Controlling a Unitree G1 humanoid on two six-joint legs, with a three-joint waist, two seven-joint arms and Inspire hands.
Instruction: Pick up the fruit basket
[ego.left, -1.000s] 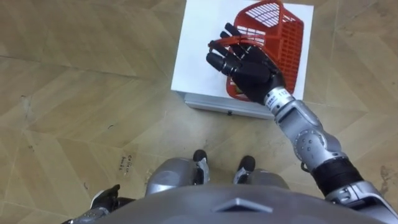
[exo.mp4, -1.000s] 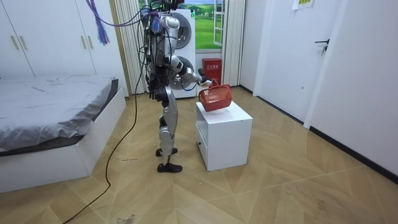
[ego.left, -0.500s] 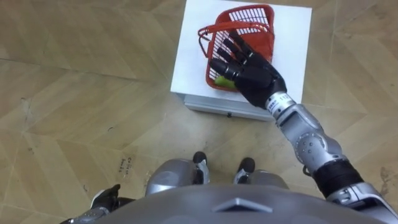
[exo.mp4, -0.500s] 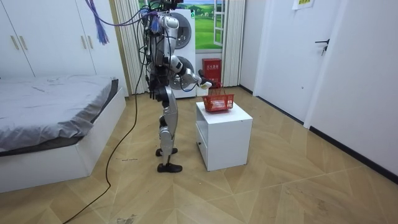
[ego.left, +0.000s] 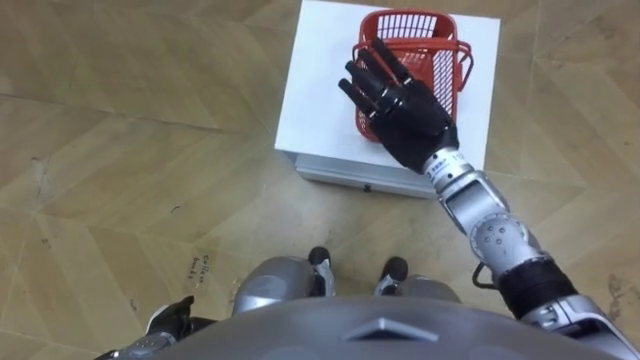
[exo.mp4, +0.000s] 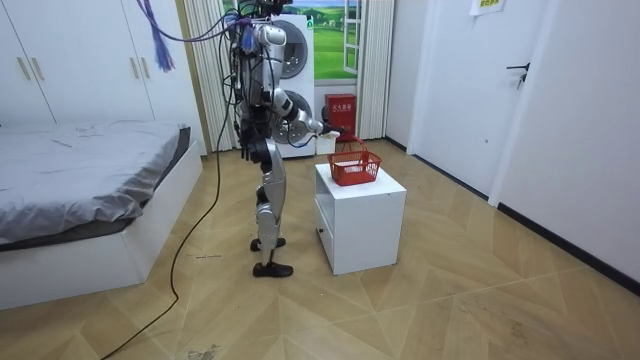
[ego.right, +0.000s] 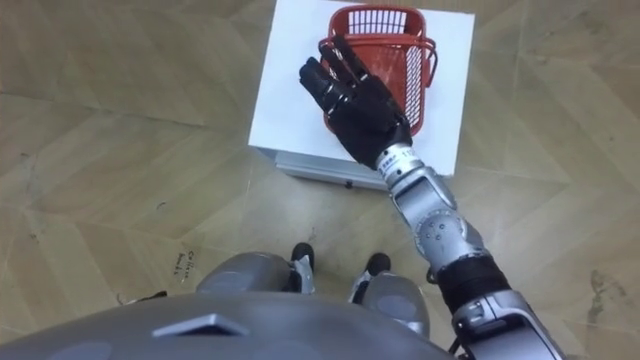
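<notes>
Fruit basket (ego.left: 445, 72), red, sits upright on the white bench (ego.left: 315, 80), toward its far side, handles up. The right hand (ego.left: 410, 115) hovers over the basket's near rim with fingers straight and spread, gripping nothing; contact can't be made out. The left hand (ego.left: 170, 320) hangs low by the robot's side, and its grip can't be read. The robot stands upright facing the bench.

The fruit basket (ego.left: 422, 35) sits on the tabletop (ego.left: 315, 100), right of its middle. The right hand (ego.left: 410, 115) hangs over the basket's near-left side.
</notes>
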